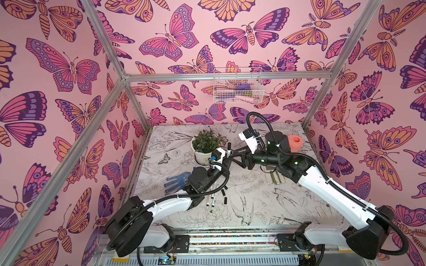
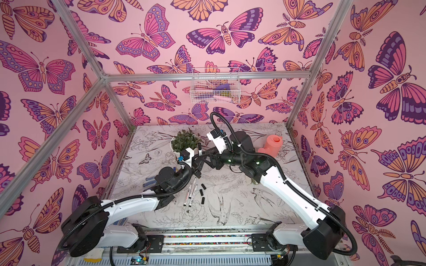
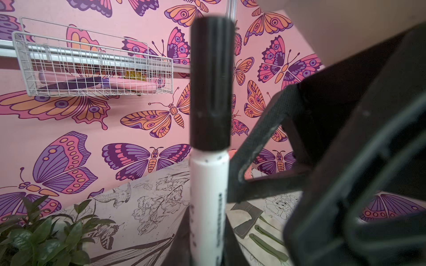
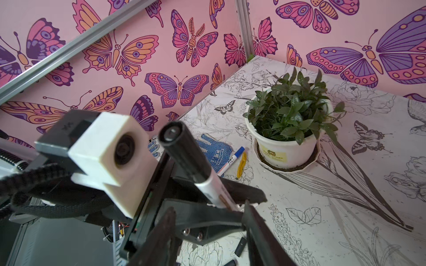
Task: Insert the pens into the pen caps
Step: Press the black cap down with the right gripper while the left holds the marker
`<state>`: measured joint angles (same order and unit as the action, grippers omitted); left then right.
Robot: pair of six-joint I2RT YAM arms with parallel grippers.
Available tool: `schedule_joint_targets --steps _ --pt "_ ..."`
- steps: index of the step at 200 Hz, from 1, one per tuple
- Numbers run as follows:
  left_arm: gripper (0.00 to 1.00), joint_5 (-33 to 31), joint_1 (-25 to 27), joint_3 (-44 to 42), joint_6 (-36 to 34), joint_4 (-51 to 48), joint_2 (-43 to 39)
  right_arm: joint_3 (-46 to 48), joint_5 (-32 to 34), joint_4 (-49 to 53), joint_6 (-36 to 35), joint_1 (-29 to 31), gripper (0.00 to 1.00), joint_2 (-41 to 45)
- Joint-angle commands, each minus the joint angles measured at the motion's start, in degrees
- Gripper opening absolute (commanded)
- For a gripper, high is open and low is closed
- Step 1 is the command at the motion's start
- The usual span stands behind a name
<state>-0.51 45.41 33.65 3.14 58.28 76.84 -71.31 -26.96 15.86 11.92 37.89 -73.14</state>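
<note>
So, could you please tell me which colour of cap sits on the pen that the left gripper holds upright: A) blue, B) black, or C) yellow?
B: the left wrist view shows a black cap seated on the white pen that the left gripper holds.

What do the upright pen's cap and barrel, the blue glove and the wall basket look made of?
Black ribbed pen cap: moulded plastic, matt, with lengthwise grooves. White pen barrel: smooth plastic, printed black. Blue dotted glove: probably knit fabric with grip dots. White wire basket: coated metal mesh, likely.
</note>
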Motion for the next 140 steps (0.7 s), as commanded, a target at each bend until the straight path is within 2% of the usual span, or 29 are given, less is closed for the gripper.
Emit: schedule_joint_targets --steps 1,34,65,107,140 --pt "0.00 -0.80 0.27 -1.79 1.01 2.19 0.13 -0.99 1.93 0.72 -1.70 -0.68 0.49 2.35" --pt "0.00 -1.37 1.15 -3.12 1.41 1.85 1.53 -2.91 2.13 -2.90 -0.77 -0.87 0.49 2.91" --pt "0.00 -2.03 2.29 -3.25 0.94 1.66 2.09 -5.16 -0.18 -6.05 3.27 -0.81 0.43 -0.01" --pt "0.00 -2.39 3.00 -3.05 0.34 1.51 1.65 -6.25 1.78 -4.88 5.03 -0.83 0.31 -3.40" --pt "0.00 -2.47 3.11 -2.90 0.10 1.08 1.04 -4.60 1.53 -1.96 5.73 -0.87 0.29 -4.62"
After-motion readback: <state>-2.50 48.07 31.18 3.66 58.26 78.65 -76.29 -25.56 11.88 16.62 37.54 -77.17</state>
